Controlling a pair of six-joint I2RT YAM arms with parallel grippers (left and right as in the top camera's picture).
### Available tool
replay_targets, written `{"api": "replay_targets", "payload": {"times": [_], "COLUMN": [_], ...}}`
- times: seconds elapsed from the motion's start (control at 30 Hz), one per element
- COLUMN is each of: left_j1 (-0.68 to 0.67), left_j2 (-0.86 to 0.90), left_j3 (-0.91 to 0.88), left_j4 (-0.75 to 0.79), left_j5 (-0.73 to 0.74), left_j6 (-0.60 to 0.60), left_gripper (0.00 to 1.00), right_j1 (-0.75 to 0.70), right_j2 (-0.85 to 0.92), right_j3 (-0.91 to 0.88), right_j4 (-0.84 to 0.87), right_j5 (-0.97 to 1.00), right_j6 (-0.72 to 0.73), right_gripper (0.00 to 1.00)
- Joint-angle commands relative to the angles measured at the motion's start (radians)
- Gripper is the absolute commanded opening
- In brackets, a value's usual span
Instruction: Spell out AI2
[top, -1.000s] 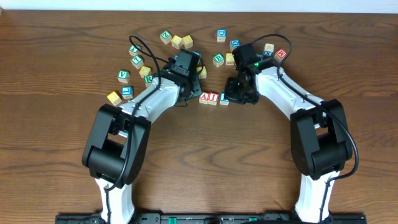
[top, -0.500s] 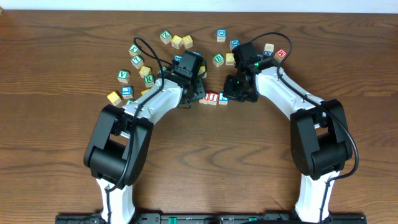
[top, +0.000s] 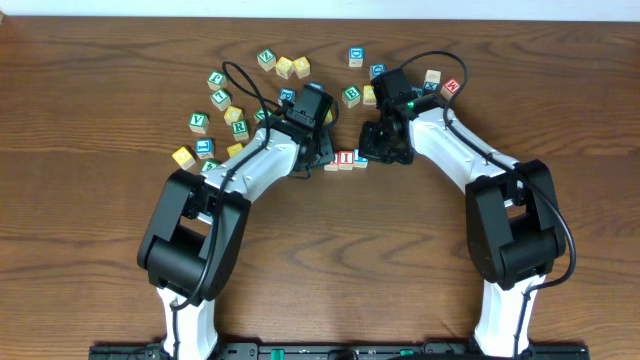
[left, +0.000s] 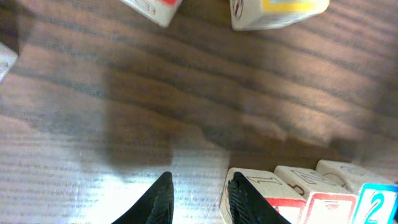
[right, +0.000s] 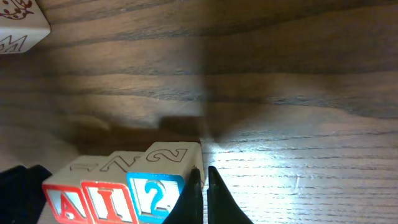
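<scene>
1. Right gripper: fingers pressed together, holding nothing, tips against the 2 block at their nine o'clock.
2. Left gripper: part open, empty, with the A block just beside it at three o'clock.
3. The A block, I block and 2 block touch in one row.
4. This looks like the final squaring-up. The next move calls for both grippers to back straight off without nudging the row.

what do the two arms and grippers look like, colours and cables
The left arm and right arm share white links, bulky black joint housings and a thin black cable looping near the wrist. A small green light sits on the right one. The left gripper and right gripper have slim black tapered fingers.
</scene>
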Motion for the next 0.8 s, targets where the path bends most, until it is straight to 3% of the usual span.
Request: {"api": "replay_targets", "payload": {"times": [0.0, 0.27, 0.47, 0.77], "left_j1": [-0.017, -0.016, -0.012, -0.01], "left_j2": [0.006, 0.005, 0.005, 0.005], "left_j3": [-0.006, -0.006, -0.006, -0.006], "left_j4": [-0.018, -0.014, 0.022, 0.008], "left_j5": [0.031, 0.021, -0.008, 0.006], "left_j6": [-0.012, -0.011, 0.005, 0.003], "left_gripper": [0.3, 0.3, 0.31, 0.31], "right_j1": [0.018, 0.018, 0.012, 0.011], "right_j2": [0.003, 0.003, 0.003, -0.005], "right_j3": [-0.007, -0.007, 0.01, 0.025], "right_j4": [-0.007, -0.024, -0.023, -0.027], "right_j5": [-0.027, -0.026, 0.003, 0.007], "right_j6": [-0.037, -0.074, -0.086, -0.089], "right_gripper": [0.01, 0.01, 0.08, 0.11]}}
